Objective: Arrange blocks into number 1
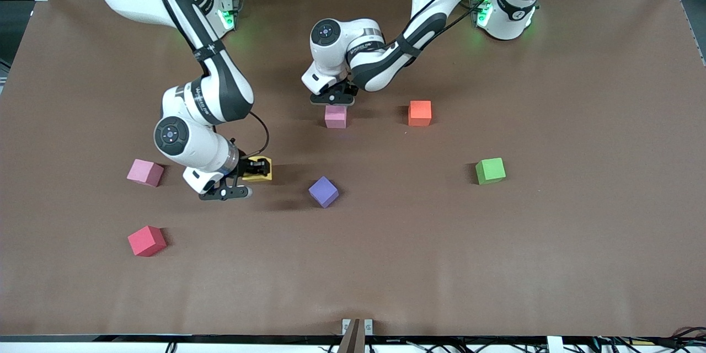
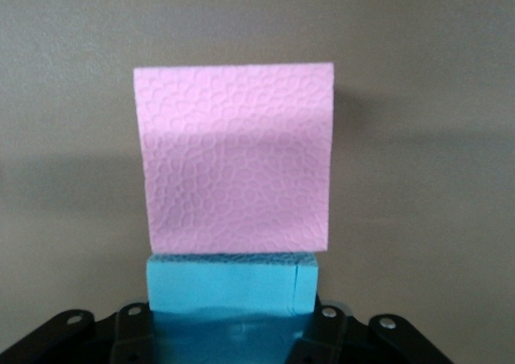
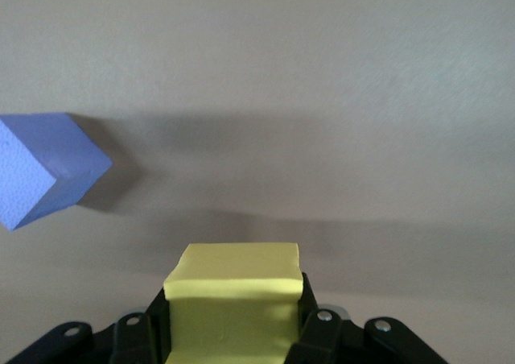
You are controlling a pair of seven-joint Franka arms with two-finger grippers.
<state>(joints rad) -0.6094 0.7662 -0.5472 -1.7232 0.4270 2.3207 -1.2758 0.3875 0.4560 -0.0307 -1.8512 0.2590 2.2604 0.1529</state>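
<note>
Because the digit needs a straight column, we judge the step in hand to be seating a light blue block against the mauve block [image 1: 335,116], our landmark. In the front view the left gripper [image 1: 332,98] sits low just above that block's farther edge, hiding its load. The orange block [image 1: 420,113] lies beside the mauve block toward the left arm's end. The purple block [image 1: 323,191] lies nearer the camera. The right gripper [image 1: 259,168] pinches the yellow block [image 1: 257,169], toward the right arm's end.

In the left wrist view the light blue block [image 2: 229,282] sits between the jaws of the left gripper [image 2: 229,332], now being released, touching the mauve block [image 2: 235,159]. We would finish letting go, then lift straight up.

In the right wrist view the right gripper [image 3: 233,332] clamps the yellow block [image 3: 233,279], with the purple block [image 3: 44,167] lying apart.
</note>
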